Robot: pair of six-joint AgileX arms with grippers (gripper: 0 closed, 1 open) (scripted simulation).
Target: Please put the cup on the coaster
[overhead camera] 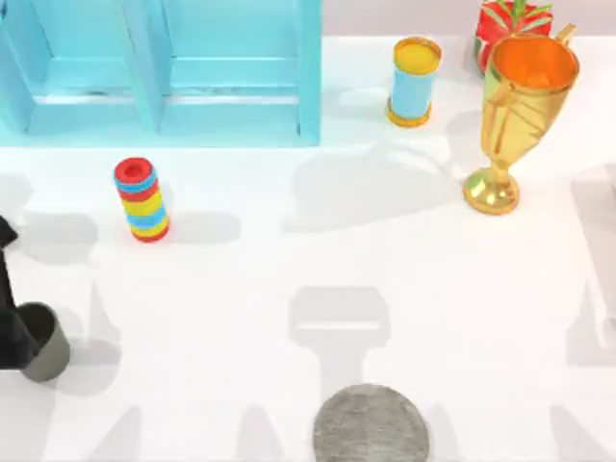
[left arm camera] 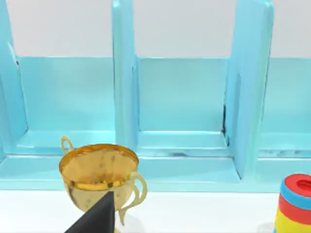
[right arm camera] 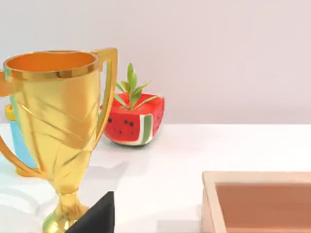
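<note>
Olive-grey and plain, the cup (overhead camera: 43, 354) stands upright near the left edge of the white bench (overhead camera: 250, 318), toward the front-left corner, its dark inside showing from above. It bears no label or writing. The left gripper (overhead camera: 13, 337) is right at it: a black finger overlaps the cup's left side at the rim, and the arm runs off the left edge. Whether the claw is clamped on the cup or merely set against it, I cannot tell.

Well apart from the cup, at the middle of the front edge, lies the coaster (overhead camera: 371, 425), a flat mottled grey disc, cut partly by the frame, with nothing on it.

Farther back on the left half stands a stack of red, yellow and blue rings (overhead camera: 142, 200). Behind it, along the back edge, sits a light blue shelf unit (overhead camera: 159, 72) with open compartments; the left wrist view looks into them.

Toward the back-right corner stand a blue cylinder with yellow rims (overhead camera: 415, 82), a gold trophy (overhead camera: 515, 115), and behind the trophy a watermelon-shaped planter (right arm camera: 134, 119) with green leaves. The right wrist view also takes in the corner of a tan wooden tray (right arm camera: 257, 201) just beside the trophy. None of these carries readable writing.
</note>
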